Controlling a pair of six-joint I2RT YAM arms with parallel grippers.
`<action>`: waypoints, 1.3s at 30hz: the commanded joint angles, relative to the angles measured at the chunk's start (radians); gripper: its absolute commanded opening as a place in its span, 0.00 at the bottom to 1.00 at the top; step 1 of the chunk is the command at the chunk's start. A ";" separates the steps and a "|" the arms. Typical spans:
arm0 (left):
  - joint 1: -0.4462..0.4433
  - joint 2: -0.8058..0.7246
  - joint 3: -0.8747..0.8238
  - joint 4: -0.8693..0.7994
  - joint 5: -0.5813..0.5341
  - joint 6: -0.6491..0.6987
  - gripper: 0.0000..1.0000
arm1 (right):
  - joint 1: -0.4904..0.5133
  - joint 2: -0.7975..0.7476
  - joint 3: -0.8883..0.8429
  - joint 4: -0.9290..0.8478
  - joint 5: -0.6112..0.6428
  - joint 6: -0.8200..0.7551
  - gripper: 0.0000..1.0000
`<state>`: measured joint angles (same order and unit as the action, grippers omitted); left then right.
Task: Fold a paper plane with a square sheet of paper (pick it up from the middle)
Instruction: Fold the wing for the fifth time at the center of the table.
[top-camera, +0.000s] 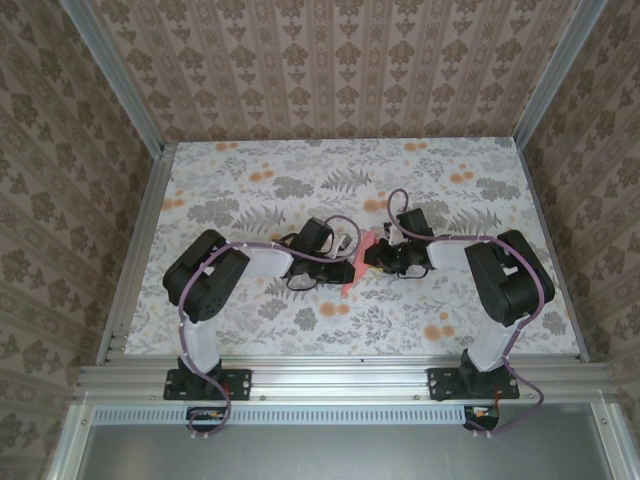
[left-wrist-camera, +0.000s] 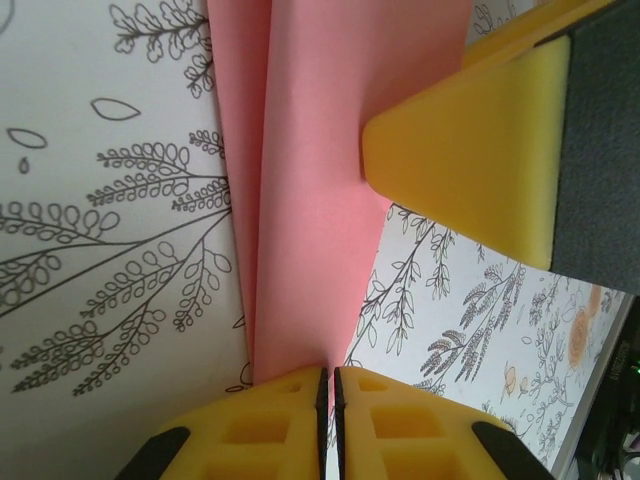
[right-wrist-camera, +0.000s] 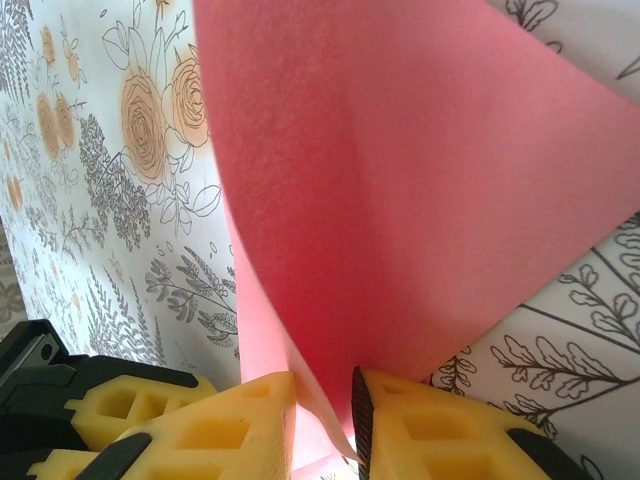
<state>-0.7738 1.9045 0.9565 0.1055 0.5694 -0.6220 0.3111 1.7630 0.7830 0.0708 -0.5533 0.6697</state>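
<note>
The paper plane (top-camera: 350, 278) is a pink-red folded sheet lying between the two grippers at the middle of the table. In the left wrist view it (left-wrist-camera: 320, 200) runs as a long creased strip down into my left gripper (left-wrist-camera: 330, 385), which is shut on its lower edge. A yellow finger (left-wrist-camera: 470, 160) of the right gripper rests against its right side. In the right wrist view a wide pink flap (right-wrist-camera: 400, 180) is between the fingers of my right gripper (right-wrist-camera: 325, 400), which stand slightly apart around the folded layers. In the top view the left gripper (top-camera: 343, 270) and right gripper (top-camera: 372, 258) nearly meet.
The table (top-camera: 250, 190) carries a print of grey leaves and orange flowers. Aluminium rails (top-camera: 135, 260) edge it left and right, with patterned walls behind. The left gripper's yellow fingers (right-wrist-camera: 130, 405) sit close at the lower left of the right wrist view.
</note>
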 joint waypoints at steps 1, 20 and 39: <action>-0.007 -0.012 0.010 -0.011 -0.063 -0.034 0.14 | -0.004 0.018 -0.005 -0.033 0.035 -0.033 0.25; -0.025 -0.050 0.026 -0.056 -0.044 0.000 0.15 | -0.004 0.035 0.016 -0.148 0.170 -0.089 0.12; 0.019 -0.062 -0.041 0.035 0.100 -0.061 0.23 | -0.001 0.082 0.053 -0.244 0.242 -0.107 0.08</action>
<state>-0.7567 1.8225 0.9249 0.1268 0.6167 -0.6643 0.3130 1.7779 0.8528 -0.0612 -0.4442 0.5785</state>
